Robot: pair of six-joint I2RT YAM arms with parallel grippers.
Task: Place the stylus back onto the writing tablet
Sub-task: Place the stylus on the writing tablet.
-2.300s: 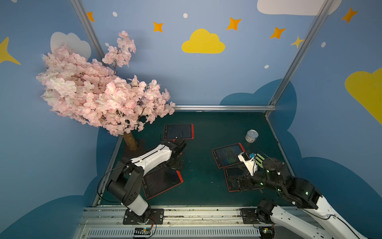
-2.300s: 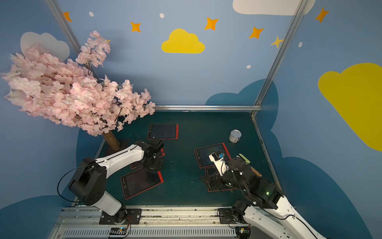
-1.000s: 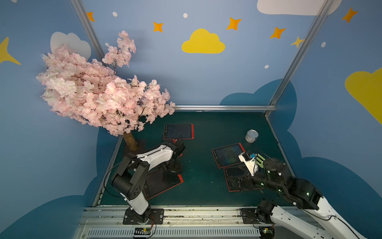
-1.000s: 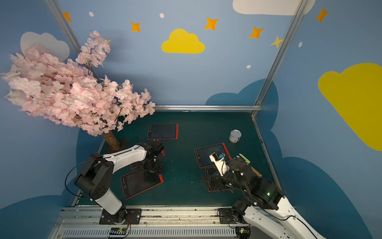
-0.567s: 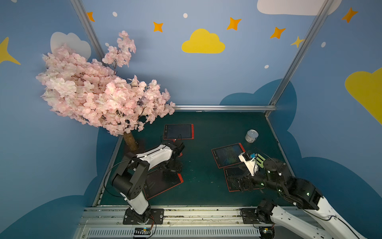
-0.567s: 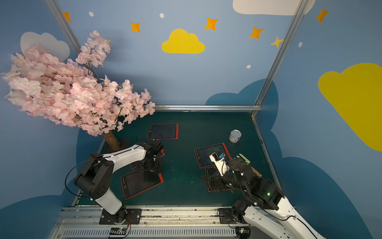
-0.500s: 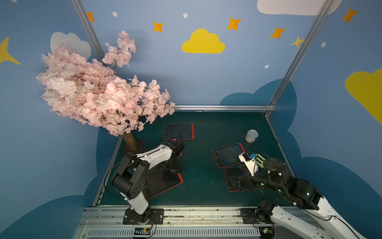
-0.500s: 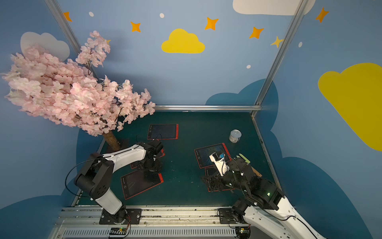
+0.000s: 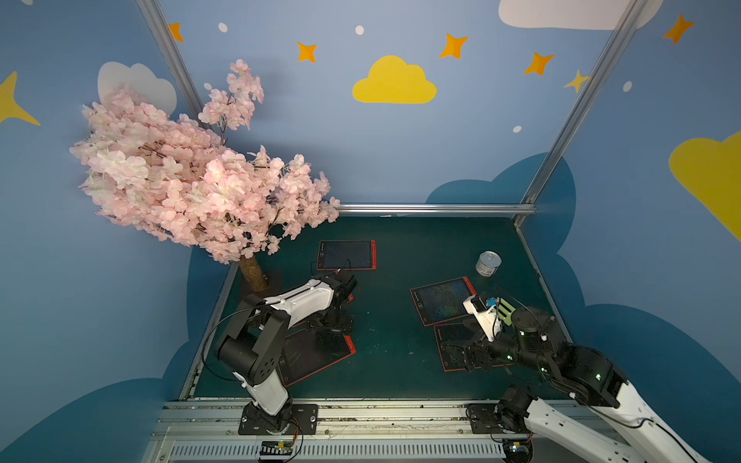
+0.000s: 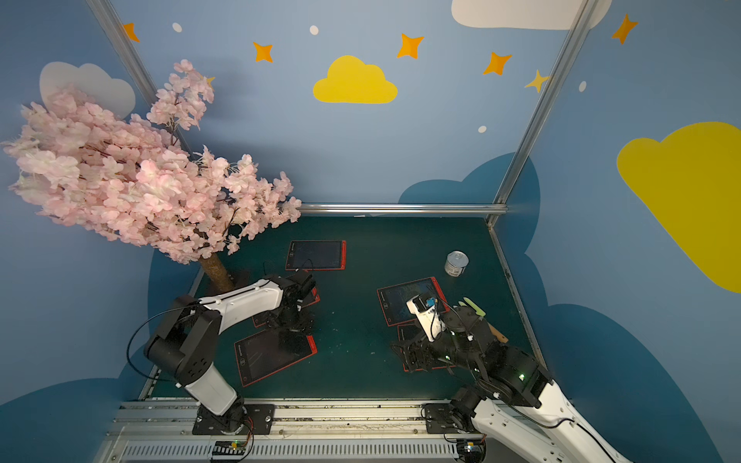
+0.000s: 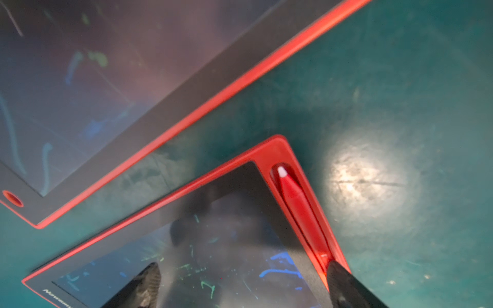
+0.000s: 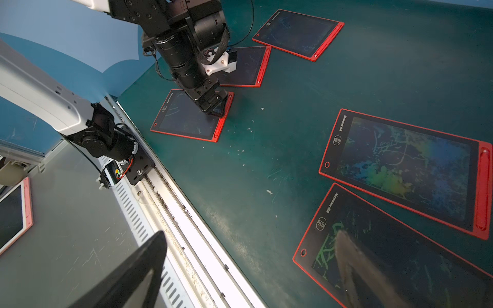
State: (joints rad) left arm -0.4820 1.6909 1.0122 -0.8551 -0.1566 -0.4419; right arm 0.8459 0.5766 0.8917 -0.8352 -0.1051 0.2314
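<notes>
The red stylus [image 11: 298, 202], white tip showing, lies in the groove along the red edge of the front left writing tablet [image 11: 277, 149]. My left gripper [image 11: 245, 282] hangs open just over this tablet. One of its fingertips [image 11: 344, 285] covers the stylus's rear end and the other is over the dark screen. In both top views the left gripper [image 9: 333, 320] [image 10: 290, 320] points down at that tablet [image 9: 312, 360] [image 10: 272, 356]. My right gripper [image 12: 248, 266] [image 9: 457, 356] stands open and empty low over the front right tablet [image 12: 400, 253].
Several more red-framed tablets lie on the green mat: one at the back [image 9: 347, 255], one under the left arm [image 11: 106, 80], one at the right [image 9: 443, 300]. A small tin [image 9: 488, 263] stands at the back right. A pink blossom tree [image 9: 200, 188] overhangs the back left corner.
The left gripper came forward and down from the middle tablet to the front left tablet, then stayed nearly still for the last second. The right arm has not moved.
</notes>
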